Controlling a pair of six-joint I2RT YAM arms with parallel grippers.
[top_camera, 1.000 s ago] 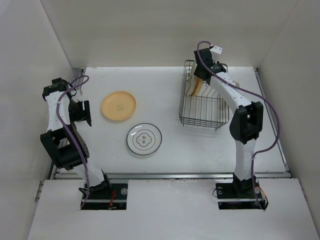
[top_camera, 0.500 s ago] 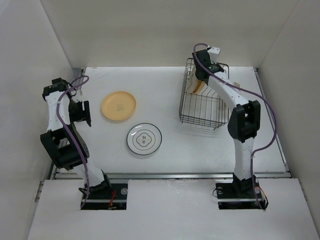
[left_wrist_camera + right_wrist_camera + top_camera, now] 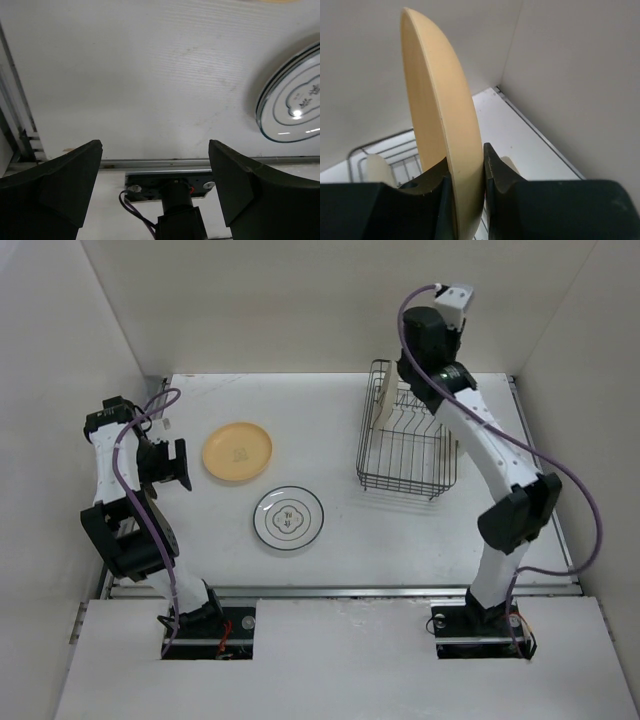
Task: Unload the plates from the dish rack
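Fingers (image 3: 434, 186) of the right gripper (image 3: 466, 161) are pinched narrowly on the rim of a cream plate (image 3: 437, 95), one dark pad on each face. The plate stands on edge, almost upright, its curved rim rising above the gripper (only the edge and a sliver of the underside show). Below and behind it are the thin wires of the dish rack (image 3: 357, 152). From overhead, the right arm reaches high over the far end of the rack (image 3: 400, 485), which sits on the far right part of the table (image 3: 330, 430); the arm hides the held plate in this view.

Fingers (image 3: 65, 185) of the left gripper (image 3: 155, 165) stand wide apart with nothing between them, hovering over bare table near its left edge. More plates lie flat on the table, well apart from the rack: a yellow-orange plate (image 3: 237, 452) just beside the left gripper (image 3: 170, 465), and a stack of white plates (image 3: 288, 518) with a dark ring and centre motif, nearer the arm bases.
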